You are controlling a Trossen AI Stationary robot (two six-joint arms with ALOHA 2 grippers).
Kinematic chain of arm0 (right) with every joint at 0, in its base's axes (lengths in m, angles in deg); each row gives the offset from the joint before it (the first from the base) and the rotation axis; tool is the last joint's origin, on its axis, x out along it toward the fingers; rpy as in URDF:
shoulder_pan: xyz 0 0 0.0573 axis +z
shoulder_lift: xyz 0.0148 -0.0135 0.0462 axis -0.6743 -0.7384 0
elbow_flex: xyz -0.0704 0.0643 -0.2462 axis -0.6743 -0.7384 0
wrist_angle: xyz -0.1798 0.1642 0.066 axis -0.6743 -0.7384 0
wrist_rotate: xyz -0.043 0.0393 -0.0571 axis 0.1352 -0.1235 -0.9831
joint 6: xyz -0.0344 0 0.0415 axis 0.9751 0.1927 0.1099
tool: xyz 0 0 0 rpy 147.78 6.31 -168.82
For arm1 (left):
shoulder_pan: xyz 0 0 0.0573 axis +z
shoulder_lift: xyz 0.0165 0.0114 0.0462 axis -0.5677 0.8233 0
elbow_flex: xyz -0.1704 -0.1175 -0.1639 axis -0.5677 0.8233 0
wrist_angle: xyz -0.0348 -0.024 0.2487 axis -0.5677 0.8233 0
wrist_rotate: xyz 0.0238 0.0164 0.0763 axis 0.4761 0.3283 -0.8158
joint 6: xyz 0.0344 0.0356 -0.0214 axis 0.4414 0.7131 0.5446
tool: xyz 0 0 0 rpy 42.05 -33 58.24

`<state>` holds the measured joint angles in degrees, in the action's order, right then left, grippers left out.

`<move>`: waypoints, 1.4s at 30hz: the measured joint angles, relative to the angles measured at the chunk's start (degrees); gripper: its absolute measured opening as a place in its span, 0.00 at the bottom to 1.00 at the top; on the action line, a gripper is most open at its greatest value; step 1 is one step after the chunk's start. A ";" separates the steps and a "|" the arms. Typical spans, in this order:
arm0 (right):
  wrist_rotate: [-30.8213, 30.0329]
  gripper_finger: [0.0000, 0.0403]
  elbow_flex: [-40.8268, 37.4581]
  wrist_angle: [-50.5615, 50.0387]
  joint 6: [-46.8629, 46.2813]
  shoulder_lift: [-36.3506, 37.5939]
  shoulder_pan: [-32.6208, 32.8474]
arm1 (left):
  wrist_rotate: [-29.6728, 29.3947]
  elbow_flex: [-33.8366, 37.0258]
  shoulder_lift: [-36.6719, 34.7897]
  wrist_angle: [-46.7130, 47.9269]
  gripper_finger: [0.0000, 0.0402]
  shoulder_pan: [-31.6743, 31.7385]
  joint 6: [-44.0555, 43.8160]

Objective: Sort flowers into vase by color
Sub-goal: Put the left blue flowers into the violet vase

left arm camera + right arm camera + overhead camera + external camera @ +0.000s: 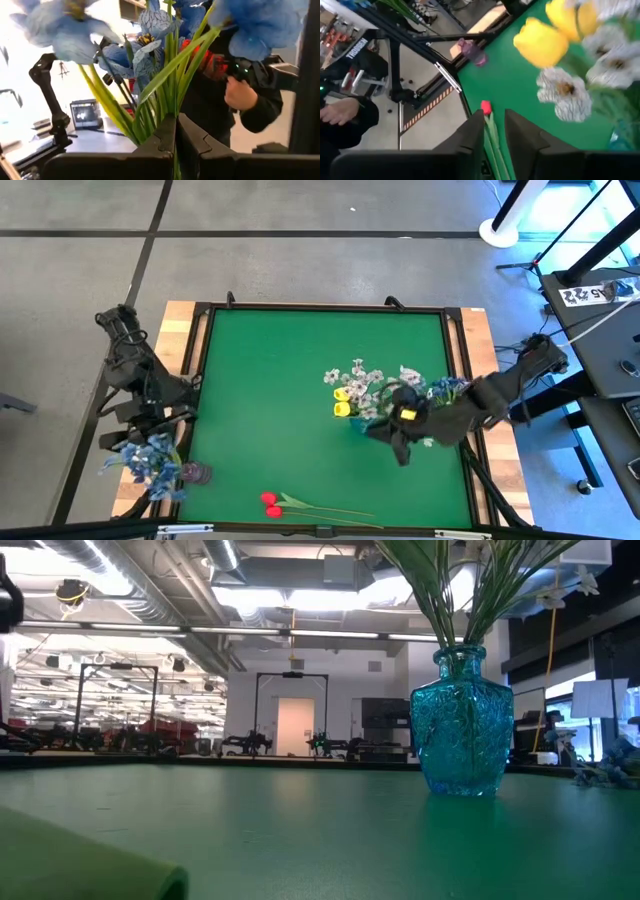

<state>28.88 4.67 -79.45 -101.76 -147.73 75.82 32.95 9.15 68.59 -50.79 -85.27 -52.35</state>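
My left gripper [175, 131] is shut on a bunch of blue flowers [150, 459], held beyond the table's left edge near a small purple vase [196, 473]. A teal glass vase [462, 722] stands right of the table's middle and holds yellow tulips [343, 401] and white blossoms [357, 374]. Two red tulips [270, 504] lie flat by the near edge. My right gripper [401, 448] hovers just right of the teal vase, its fingers [470, 137] a narrow gap apart with nothing between them. My left gripper pinches several of the blue flowers' green stems [167, 107] together between its two fingers. The fingers lie about level, pointing toward the table's near side, and the stems stand upright across them. The blossoms [150, 35] fan out above the fingertips, lifted clear of the table.
More bluish blossoms [446, 388] lie on the table right of the teal vase, beside my right arm. The table has a raised black frame [200, 360] and wooden side strips. A person's hand [239, 95] shows beyond the table.
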 joint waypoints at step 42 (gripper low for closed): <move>-8.09 0.12 0.02 -1.91 -9.04 -5.38 -3.40 | -6.56 28.58 -16.48 -17.39 0.00 -3.12 13.07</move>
<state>20.79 4.69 -81.36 -110.81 -153.11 72.43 26.39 37.73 52.11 -68.18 -88.40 -39.28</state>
